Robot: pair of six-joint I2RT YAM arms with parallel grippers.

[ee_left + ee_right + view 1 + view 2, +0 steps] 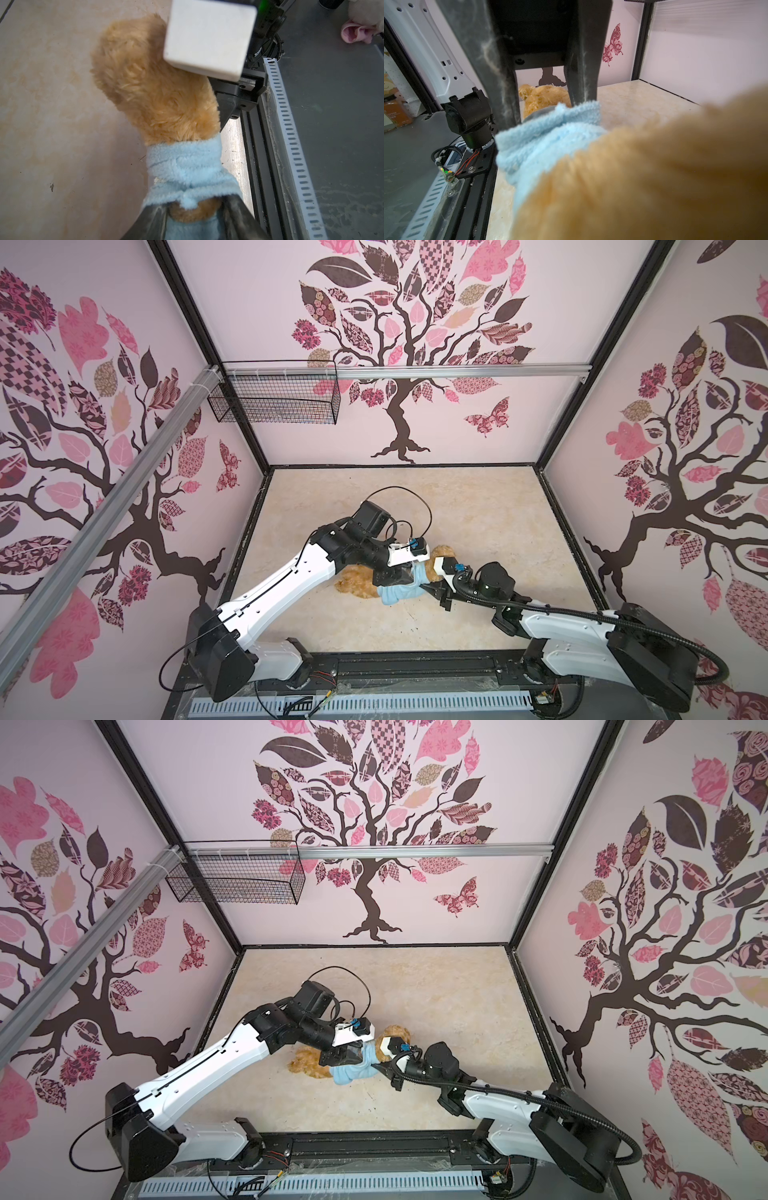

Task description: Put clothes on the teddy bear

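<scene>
golden-brown plush sets the line to work along: the teddy bear [356,587] is held up in the air above the middle of the marbled table [478,506], its length running across from the left arm's side to the right arm's side, the right end tilted slightly toward the back wall. a light blue shirt [397,594] is bunched round its middle. the left gripper [392,577] hangs over that middle from above, and its dark fingers [506,97] stand spread, one on each side of the fleece, not pinched on it. in the right wrist view a round-eared head [544,95] shows through the gap between them, so the head seems to lie on the left arm's side. in the left wrist view a shaggy limb [149,83] pokes out of a blue opening toward the right arm; whether that opening is a sleeve or the hem i cannot tell. the right gripper [428,585] meets the shirt's edge at the bear's right end, but fur fills its own camera and the top views are too small, so i cannot tell whether it pinches the cloth. my reading: the shirt has to slide along the bear's length, so any pull should run across the table, and the right arm is the nearer one to the free edge.
</scene>
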